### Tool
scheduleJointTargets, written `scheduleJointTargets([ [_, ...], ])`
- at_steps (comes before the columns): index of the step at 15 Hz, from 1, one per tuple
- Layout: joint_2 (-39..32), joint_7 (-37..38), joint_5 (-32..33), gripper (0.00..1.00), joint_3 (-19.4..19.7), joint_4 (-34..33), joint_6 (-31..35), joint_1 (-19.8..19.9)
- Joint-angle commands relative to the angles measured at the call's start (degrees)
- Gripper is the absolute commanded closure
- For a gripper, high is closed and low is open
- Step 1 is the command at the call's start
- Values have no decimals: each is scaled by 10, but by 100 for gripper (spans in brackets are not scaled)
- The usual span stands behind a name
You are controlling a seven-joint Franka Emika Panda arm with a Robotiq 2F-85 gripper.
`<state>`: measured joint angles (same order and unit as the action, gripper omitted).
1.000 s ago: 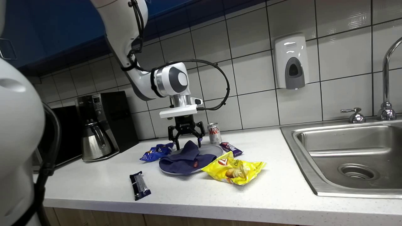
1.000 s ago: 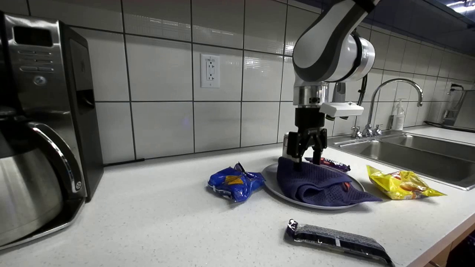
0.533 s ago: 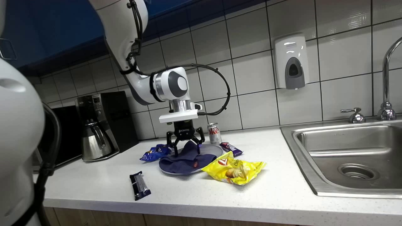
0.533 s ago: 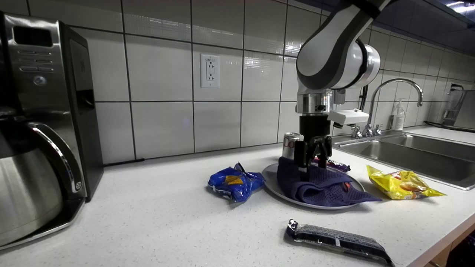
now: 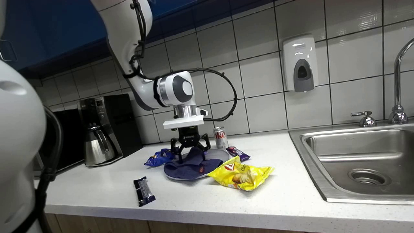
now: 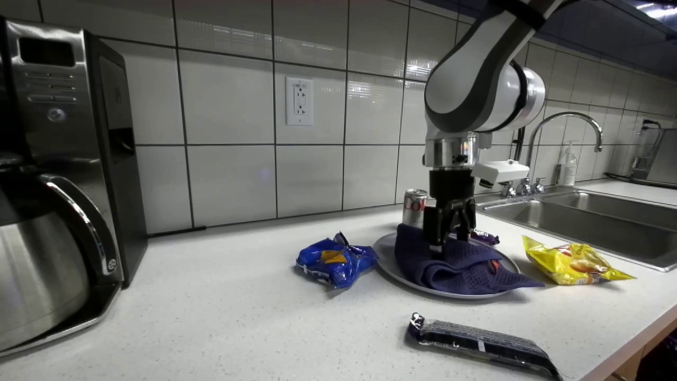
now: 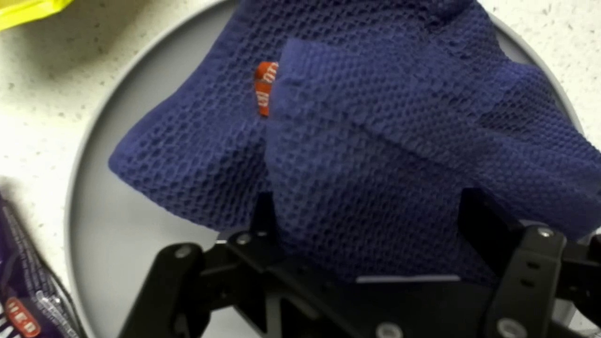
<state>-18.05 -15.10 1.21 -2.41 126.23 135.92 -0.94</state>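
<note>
White tiles (image 5: 265, 113) cover the wall behind a speckled counter (image 5: 97, 194), which carries a coffee maker (image 5: 121, 123) and has a steel sink (image 5: 315, 165) set into it. In an exterior view, the black fingers (image 5: 180, 157) point downward over a gray plate (image 5: 221, 154), and on this plate lies a crumpled navy towel (image 5: 192, 170). Near the plate rests a yellow chips bag (image 5: 245, 176).

In an exterior view, a blue snack bag (image 6: 336, 259) sits just beside the plate, an upright Coke can (image 6: 414, 208) stands behind it, and a dark wrapped bar (image 6: 481, 344) lies in front. A corner of the towel reaches beyond the plate's rim.

In the wrist view, the fingers are spread wide, with folded cloth between them and nothing gripped; whether the tips touch the cloth, I cannot tell. A purple packet (image 7: 30, 281) (its red oval reads H-E-B) lies just outside the plate.

As I judge, the towel is loose and layered, so a closing grip could catch only the upper fold and let the lower slip away. Tips placed too low could knock the hard plate and shift it against its neighbors.
</note>
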Motion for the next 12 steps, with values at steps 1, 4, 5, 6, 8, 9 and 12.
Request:
scheduleJointTargets([
  [1,12,-12,4,25,-6,14,13,7],
  [4,13,-11,3,42,-5,15,20,7],
  [5,13,-11,3,51,-6,15,22,8],
  [6,13,-11,3,58,-6,15,23,8],
  [8,12,-11,3,73,-6,14,24,7],
  [9,12,-11,3,82,-6,14,25,8],
  [12,11,-12,-1,100,-7,13,26,9],
])
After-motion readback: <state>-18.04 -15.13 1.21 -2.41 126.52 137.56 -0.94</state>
